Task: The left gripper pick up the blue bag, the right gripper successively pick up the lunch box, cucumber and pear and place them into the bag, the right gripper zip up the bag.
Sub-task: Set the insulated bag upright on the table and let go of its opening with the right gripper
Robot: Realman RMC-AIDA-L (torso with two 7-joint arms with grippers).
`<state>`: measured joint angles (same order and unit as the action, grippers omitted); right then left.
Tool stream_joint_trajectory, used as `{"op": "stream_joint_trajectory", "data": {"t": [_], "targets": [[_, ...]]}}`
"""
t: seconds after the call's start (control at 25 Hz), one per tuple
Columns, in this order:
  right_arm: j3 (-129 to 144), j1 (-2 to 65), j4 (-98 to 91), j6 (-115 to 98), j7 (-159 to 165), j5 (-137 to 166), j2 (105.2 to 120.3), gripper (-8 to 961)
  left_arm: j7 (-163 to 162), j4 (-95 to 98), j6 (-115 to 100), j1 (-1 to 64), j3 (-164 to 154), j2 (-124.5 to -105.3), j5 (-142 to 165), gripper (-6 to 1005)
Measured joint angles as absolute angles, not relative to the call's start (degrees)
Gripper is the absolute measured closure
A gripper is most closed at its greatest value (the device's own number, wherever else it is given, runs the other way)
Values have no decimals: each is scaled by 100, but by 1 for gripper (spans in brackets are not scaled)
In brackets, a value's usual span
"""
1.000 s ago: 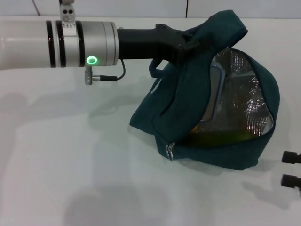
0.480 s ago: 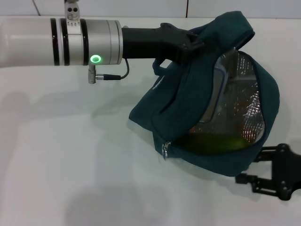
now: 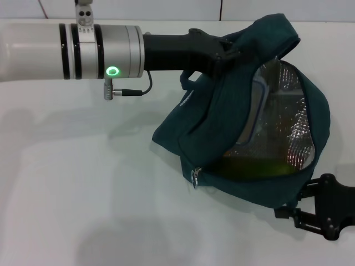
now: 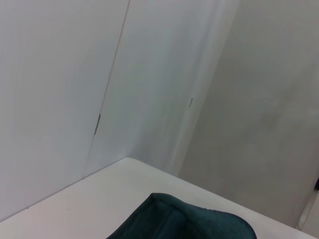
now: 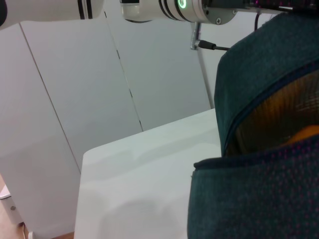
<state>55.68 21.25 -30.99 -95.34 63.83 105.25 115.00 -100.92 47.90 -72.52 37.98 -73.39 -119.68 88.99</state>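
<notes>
White bench (image 3: pixel 83 188) below: the left gripper (image 3: pixel 224 52) pinches the blue bag (image 3: pixel 244 183) up so its mouth gapes. Right gripper (image 3: pixel 310 213) waits beside; it is partly open.

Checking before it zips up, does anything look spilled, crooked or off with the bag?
Nothing spilled. The bag hangs tilted from the left gripper, its mouth gaping toward the camera. The zipper pull dangles at the low end; the right gripper sits by the bag's bottom corner.

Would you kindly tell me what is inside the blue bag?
Inside the blue bag: the lunch box against the foil lining, the cucumber along the bottom. The pear is covered in the head view.
</notes>
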Motion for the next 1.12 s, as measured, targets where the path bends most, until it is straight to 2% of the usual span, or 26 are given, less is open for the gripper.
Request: {"op": "stream_joint_trajectory", "data": {"t": [0.2, 0.4, 0.68, 0.76, 1.0, 1.12], "targets": [[5329, 2043, -3096, -9544, 6123, 10325, 11507, 620, -10085, 4790, -7249, 3785, -7339, -11970, 8892, 879], [4925, 1783, -2991, -9654, 5485, 9567, 11502, 804, -9875, 4681, -7262, 3708, -7338, -11971, 8704, 878], [4196, 1609, -3006, -9895, 5432, 8847, 11407, 883, -8546, 3917, -7663, 3601, -7338, -11976, 7970, 877], [4127, 1681, -3055, -9978, 5579, 8855, 11308, 884, -8231, 3710, -7756, 3601, -7362, -11993, 7872, 876], [4219, 2065, -3203, -10334, 6544, 9183, 10823, 885, -7372, 3096, -7837, 3554, -7832, -12021, 6996, 875], [4230, 2237, -3337, -10446, 6818, 9543, 10698, 886, -6847, 2914, -7866, 3360, -8168, -12031, 6242, 875]]}}
